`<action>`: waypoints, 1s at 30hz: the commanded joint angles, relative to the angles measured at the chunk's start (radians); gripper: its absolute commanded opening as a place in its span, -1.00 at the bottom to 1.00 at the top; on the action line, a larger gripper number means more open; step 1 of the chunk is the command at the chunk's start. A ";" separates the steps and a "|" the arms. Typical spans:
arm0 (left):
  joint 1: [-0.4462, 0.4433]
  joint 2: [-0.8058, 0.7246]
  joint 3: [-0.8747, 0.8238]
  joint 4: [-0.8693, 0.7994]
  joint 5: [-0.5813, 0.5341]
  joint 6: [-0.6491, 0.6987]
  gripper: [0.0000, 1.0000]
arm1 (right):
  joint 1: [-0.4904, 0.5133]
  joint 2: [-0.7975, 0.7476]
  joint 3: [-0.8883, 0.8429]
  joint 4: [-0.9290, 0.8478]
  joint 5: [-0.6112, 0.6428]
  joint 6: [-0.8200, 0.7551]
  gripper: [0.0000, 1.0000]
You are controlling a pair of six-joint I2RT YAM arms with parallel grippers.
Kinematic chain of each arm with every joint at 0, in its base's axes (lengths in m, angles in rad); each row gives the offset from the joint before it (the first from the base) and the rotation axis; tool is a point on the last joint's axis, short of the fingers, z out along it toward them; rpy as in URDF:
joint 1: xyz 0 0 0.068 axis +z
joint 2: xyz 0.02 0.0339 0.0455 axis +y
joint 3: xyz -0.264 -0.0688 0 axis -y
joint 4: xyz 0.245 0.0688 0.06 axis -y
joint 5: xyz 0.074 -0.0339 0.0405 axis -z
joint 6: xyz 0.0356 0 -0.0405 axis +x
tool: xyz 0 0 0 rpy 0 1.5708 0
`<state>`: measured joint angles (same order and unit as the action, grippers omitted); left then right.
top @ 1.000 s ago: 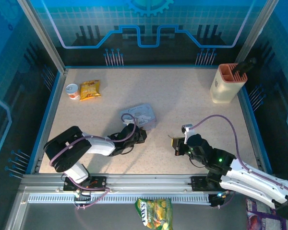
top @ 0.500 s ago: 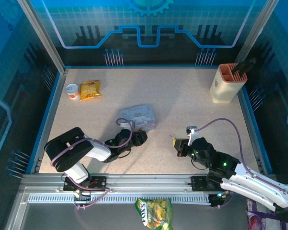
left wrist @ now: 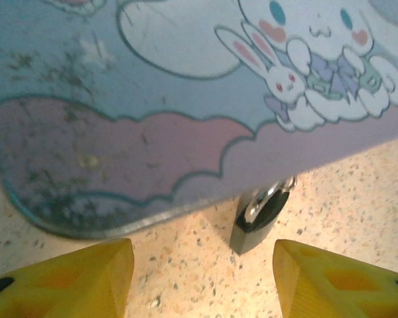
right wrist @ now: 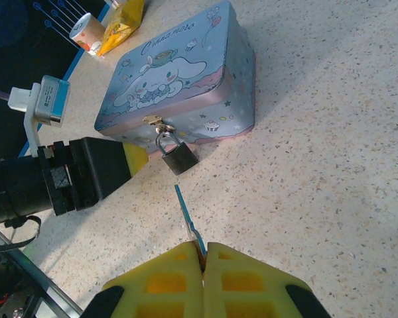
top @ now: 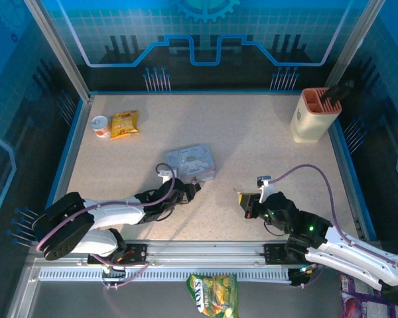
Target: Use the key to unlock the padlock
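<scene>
Speckled table (top: 265,146). Left gripper (left wrist: 202,265) has just spread, jaws now clear of the padlock (left wrist: 259,222) hanging at the tin box (left wrist: 152,99) hasp (lock unsteadied, likely). Right gripper (right wrist: 203,262) clenched on the key (right wrist: 186,211), tip still well away from padlock.

Even bright light, blue-tinted edges, soft shadows, left wrist view blurred
</scene>
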<state>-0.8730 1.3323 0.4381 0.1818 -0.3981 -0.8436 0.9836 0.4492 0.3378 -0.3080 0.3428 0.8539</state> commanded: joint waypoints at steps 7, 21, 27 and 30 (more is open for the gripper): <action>-0.089 0.135 0.195 -0.249 -0.137 -0.077 0.24 | 0.053 0.062 -0.006 0.111 0.048 0.009 -1.00; -0.085 0.375 0.374 -0.290 -0.158 -0.108 0.22 | 0.093 0.002 -0.036 0.086 0.084 0.018 -1.00; -0.077 0.405 0.406 -0.361 -0.209 -0.090 0.16 | 0.098 -0.013 -0.038 0.072 0.078 0.020 -1.00; -0.073 0.397 0.403 -0.381 -0.221 -0.079 0.09 | 0.101 -0.021 -0.043 0.067 0.080 0.024 -1.00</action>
<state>-0.9550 1.7214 0.8288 -0.1276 -0.5659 -0.9390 1.0676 0.4442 0.3073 -0.2386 0.3927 0.8604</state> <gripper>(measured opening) 0.553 0.047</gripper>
